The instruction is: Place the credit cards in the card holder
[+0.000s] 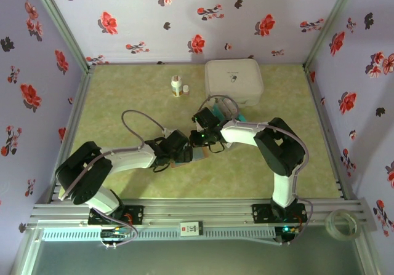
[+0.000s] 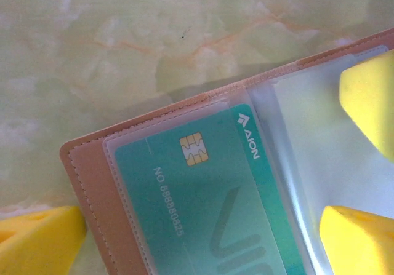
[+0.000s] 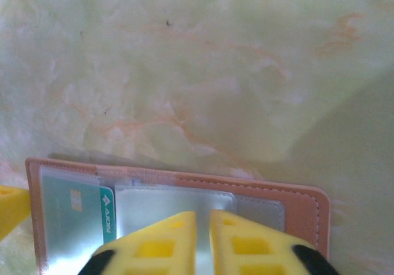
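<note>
Left gripper [image 2: 197, 241] gapes wide astride one card holder [image 2: 92, 183] — one teal credit card [image 2: 203, 195] sleeved; right gripper [image 3: 203, 216] — state unclear.

Green marbled table [image 1: 123, 176] is carrying white box [image 1: 234, 80], small bottle [image 1: 177, 85], loose credit cards [image 1: 240, 116]; open card holder [image 3: 308, 207] lying flat.

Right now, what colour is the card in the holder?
The card is teal, clearest in the left wrist view.

Card holder [image 2: 92, 189] on the table [image 1: 123, 96] — a card [image 2: 203, 207] in its sleeve; box [image 1: 234, 81] behind, apparently well apart
</note>
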